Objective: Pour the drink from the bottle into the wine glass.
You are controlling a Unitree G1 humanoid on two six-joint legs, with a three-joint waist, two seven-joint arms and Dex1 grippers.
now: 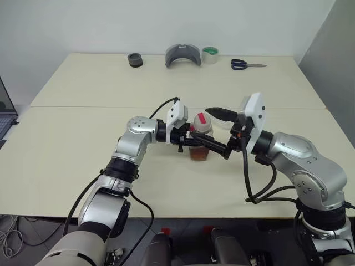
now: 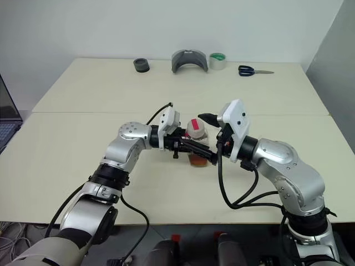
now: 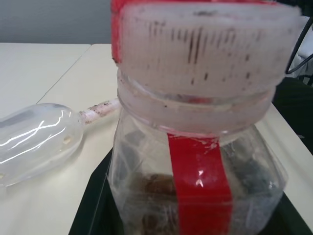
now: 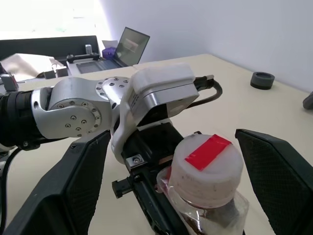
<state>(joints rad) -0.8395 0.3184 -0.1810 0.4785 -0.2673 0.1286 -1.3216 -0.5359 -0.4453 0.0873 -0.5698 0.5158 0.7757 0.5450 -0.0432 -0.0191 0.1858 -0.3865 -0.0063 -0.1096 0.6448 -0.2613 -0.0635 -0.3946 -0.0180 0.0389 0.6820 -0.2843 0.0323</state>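
Note:
The bottle [image 1: 199,138] stands at the middle of the table [image 1: 83,166], with its white cap [image 4: 208,164] on and a red strip across the cap. A little amber drink [image 1: 198,153] sits in its base. My left gripper [image 1: 215,147] is shut on the bottle's body from the left. Coming in from the right, my right gripper [image 4: 171,142] is open, with one finger [image 4: 73,191] on each side of the cap and clear of it. The wine glass [image 3: 34,142] lies on its side on the table beside the bottle, seen in the left wrist view.
Along the table's far edge lie a black tape roll [image 1: 135,60], a grey curved piece [image 1: 183,55], a green tape roll [image 1: 209,54] and blue-handled scissors [image 1: 247,65]. A laptop [image 1: 5,113] stands off the left side.

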